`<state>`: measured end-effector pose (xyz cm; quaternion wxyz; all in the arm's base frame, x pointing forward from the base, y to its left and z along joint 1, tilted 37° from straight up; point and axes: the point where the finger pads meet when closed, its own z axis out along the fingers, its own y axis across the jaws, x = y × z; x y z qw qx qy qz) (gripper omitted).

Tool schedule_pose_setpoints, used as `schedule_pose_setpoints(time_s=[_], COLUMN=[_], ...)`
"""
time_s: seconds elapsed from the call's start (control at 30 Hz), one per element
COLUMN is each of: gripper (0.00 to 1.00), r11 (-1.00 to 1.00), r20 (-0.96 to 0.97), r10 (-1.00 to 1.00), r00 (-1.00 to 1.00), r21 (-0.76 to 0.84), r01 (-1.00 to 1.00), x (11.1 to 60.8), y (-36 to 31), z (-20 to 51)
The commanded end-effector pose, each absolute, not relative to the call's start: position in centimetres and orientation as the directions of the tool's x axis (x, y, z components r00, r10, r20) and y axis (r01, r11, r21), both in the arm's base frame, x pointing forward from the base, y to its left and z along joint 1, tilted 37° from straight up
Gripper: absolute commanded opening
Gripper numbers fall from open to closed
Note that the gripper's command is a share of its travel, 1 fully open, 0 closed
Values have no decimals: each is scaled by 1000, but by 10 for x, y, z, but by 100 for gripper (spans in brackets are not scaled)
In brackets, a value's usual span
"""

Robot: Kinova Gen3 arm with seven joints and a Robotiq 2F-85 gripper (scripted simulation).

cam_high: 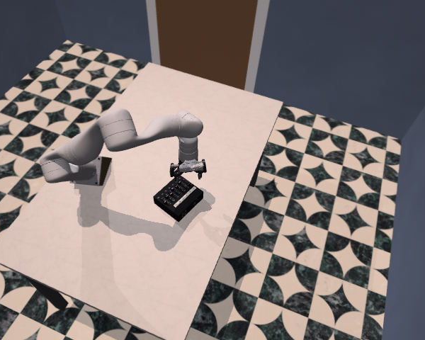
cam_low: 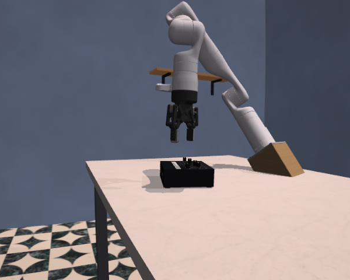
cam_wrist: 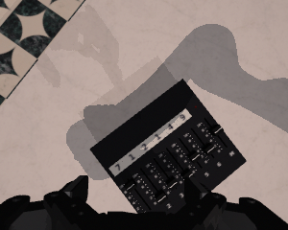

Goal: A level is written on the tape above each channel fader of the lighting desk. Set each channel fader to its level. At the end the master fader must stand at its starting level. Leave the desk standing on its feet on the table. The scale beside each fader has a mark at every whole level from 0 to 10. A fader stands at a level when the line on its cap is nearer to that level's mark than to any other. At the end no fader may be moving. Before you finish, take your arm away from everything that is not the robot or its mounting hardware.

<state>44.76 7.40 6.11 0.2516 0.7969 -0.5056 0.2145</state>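
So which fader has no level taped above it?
The end fader beside the 9 channel; the tape strip stops short of it.

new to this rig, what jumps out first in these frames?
The small black lighting desk standing alone near the middle of the pale table, with a strip of tape carrying handwritten numbers above its faders. Right above it hangs the open gripper, well clear of the fader caps and holding nothing. Around the table, the bold black-and-cream patterned floor grabs the eye in the top view.
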Motion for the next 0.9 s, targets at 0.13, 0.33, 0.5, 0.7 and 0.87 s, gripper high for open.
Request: schedule_pose_setpoints(time_s=[0.13,0.33,0.5,0.7,0.87], gripper=[100,100,100,100,100], r11=[-486,-584,-622,-677,-706], r20=[544,486,458,409,378], r10=[-624,-539,-499,-428,-383], r00=[561,687,735,806,843], r21=[292,372,402,446,469], r01=[-824,-721,-672,-586,-531], x=[453,457,458,461,463], y=[72,72,73,73,73], z=[54,49,47,44,42])
